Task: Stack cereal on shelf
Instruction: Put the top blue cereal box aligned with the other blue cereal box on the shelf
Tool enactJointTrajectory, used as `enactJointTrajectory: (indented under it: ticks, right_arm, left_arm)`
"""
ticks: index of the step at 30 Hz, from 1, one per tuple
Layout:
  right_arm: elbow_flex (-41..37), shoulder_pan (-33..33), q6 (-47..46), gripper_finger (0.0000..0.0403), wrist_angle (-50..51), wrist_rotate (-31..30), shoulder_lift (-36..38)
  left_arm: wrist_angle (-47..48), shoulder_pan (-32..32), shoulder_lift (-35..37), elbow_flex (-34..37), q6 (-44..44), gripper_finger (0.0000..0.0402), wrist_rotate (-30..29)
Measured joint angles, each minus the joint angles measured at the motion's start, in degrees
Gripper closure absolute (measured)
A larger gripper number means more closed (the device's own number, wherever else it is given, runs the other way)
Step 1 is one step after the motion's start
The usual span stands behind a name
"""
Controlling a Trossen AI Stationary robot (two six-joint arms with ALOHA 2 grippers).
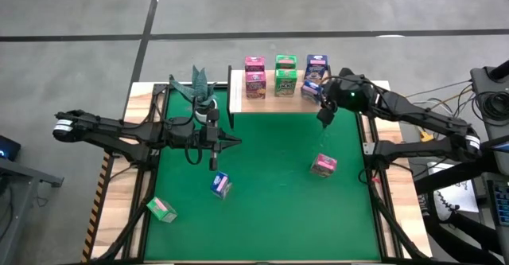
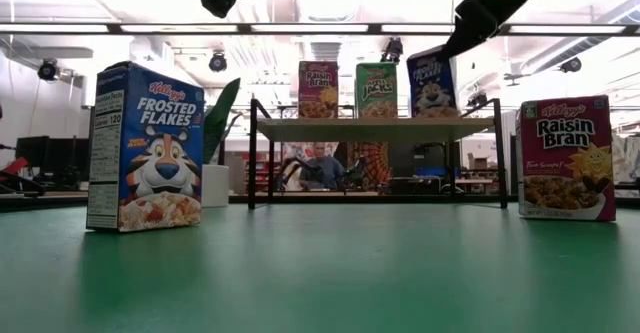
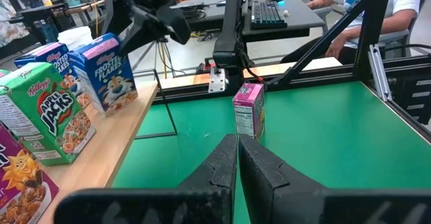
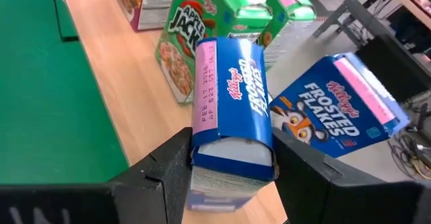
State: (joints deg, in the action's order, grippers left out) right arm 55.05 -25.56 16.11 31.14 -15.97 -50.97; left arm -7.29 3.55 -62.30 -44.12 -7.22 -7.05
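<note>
At the far right end of the shelf (image 1: 274,98), we see the right pincer (image 4: 229,167) clamped on a blue cereal box (image 4: 232,106), tilted beside another blue box (image 4: 340,113) standing there. Pink boxes (image 1: 254,75) and green boxes (image 1: 285,74) stand further left on the board. Over the green surface (image 1: 270,209), the left pincer (image 3: 237,173) hangs with fingers together, empty; a blue box (image 1: 221,185), a green box (image 1: 161,209) and a pink box (image 1: 323,165) remain on the mat.

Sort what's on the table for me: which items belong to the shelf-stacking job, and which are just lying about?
Job:
- pale wooden shelf
- blue Frosted Flakes carton held in the right gripper
- pink Raisin Bran carton, blue carton and green carton on the mat

Lying about:
- green leafy plant
- left gripper, shut, empty
</note>
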Motion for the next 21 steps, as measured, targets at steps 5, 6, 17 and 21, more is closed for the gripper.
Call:
enactJointTrajectory:
  ticks: [5, 6, 17, 21]
  right_arm:
    - [-0.07, -0.44, 0.37, 0.0229, -0.57, -0.05, -1.16]
    - [-0.07, -0.44, 0.42, 0.0228, -0.57, -0.08, -1.29]
    - [-0.13, -3.42, -1.5, 0.018, 0.11, -0.02, -1.61]
    - [-0.13, -4.23, -1.33, 0.0165, 0.02, -0.06, -1.63]
  left_arm:
    - [0.02, 0.0, 0.0, 0.0, 0.0, 0.0402, 0.01]
    - [0.02, 0.0, 0.0, 0.0, 0.0, 0.0402, 0.0]
    - [0.02, 0.0, 0.0, 0.0, 0.0, 0.0402, 0.0]
    - [0.02, 0.0, 0.0, 0.0, 0.0, 0.0402, 0.0]
